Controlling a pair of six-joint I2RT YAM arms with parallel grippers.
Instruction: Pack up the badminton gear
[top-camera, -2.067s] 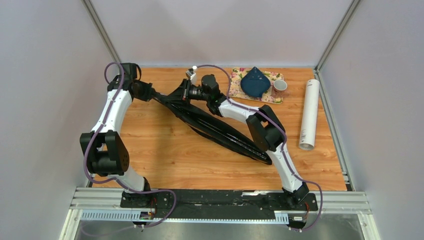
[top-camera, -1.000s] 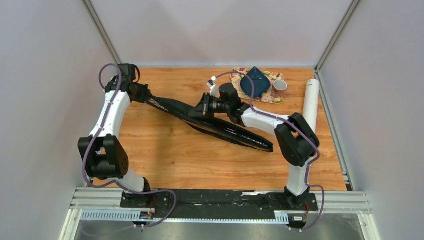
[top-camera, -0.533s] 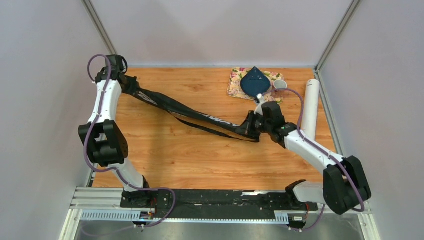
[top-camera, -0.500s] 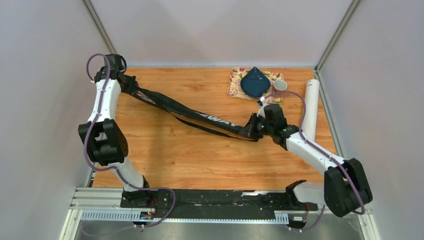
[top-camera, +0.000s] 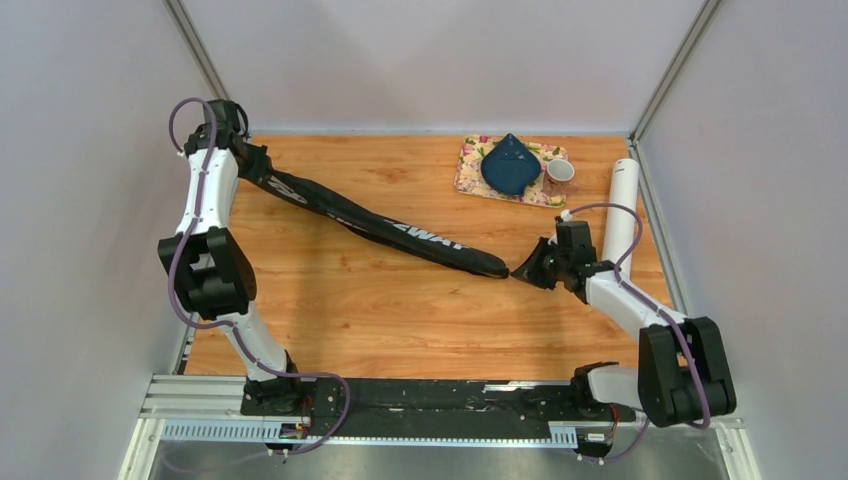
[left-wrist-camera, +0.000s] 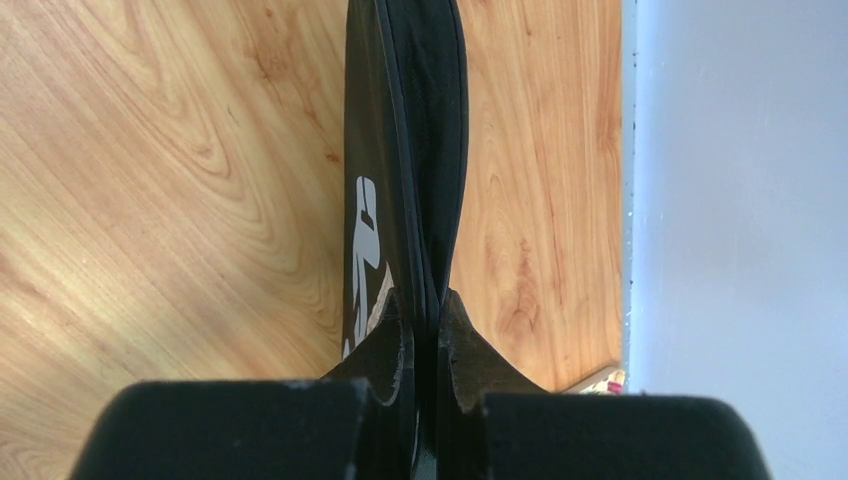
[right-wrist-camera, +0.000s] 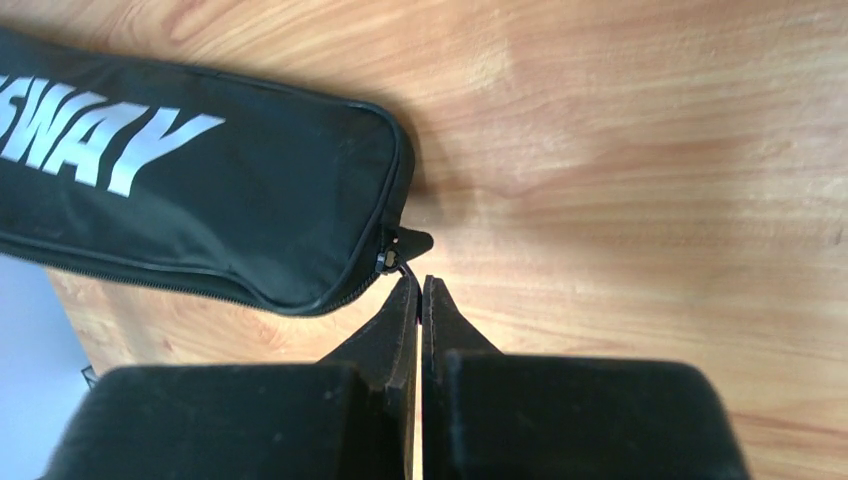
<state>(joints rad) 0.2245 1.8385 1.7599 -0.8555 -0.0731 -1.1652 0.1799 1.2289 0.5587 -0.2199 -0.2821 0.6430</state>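
One slender cover (top-camera: 375, 224) (matte black fabric).

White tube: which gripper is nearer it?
Right. The right gripper, pinching the zipper pull, is left of the white tube; the left gripper holds the racket cover in the far-left corner.

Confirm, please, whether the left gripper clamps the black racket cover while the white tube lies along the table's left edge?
No: the top view shows the white tube along the right edge of the table. The left gripper does clamp the black racket cover.
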